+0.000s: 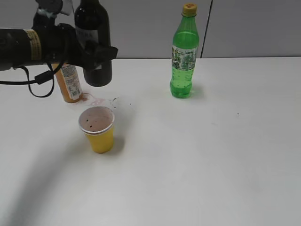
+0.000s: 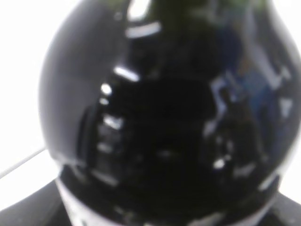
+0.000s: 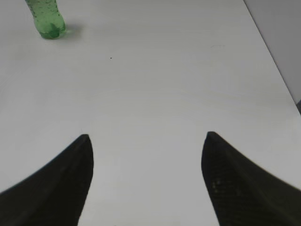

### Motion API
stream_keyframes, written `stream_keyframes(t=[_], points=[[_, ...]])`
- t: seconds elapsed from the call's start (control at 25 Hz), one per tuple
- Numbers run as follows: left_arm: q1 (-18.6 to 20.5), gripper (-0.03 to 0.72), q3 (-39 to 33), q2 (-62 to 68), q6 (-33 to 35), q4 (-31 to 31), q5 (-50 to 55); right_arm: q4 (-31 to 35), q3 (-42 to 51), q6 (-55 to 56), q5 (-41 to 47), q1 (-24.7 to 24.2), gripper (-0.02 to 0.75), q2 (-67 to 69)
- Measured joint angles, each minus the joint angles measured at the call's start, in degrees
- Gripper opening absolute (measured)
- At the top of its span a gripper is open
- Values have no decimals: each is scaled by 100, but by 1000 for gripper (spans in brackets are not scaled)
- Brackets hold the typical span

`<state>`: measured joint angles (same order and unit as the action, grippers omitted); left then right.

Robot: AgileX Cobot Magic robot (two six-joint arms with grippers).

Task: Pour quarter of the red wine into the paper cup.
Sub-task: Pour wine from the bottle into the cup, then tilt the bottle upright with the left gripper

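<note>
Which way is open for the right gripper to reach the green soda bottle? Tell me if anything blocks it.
Probably yes: the right gripper is open, with only bare table between it and the green soda bottle. Nothing blocks a straight approach.

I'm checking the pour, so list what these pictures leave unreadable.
- Wine bottle neck and mouth: cut off by the exterior view's top edge.
- Its fill level: dark glass; the left wrist view is a blurred close-up.
- Left gripper fingers: partly hidden behind the bottle.
- Paper cup depth of wine: too small.

The dark glass wine bottle stands upright, lifted above the bench behind the small yellow paper cup, whose white inside shows reddish traces.
</note>
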<state>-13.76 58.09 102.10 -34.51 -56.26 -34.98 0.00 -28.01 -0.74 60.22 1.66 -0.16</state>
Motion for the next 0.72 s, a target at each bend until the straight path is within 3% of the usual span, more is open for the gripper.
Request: stream_keyframes(t=[0.4, 0.72], points=[[301, 533, -985, -1668, 63, -32, 1342, 0, 0, 0, 0, 0, 546, 0], [784, 532, -1972, -2403, 510, -12, 2200, 0, 0, 0, 0, 0, 546, 0]])
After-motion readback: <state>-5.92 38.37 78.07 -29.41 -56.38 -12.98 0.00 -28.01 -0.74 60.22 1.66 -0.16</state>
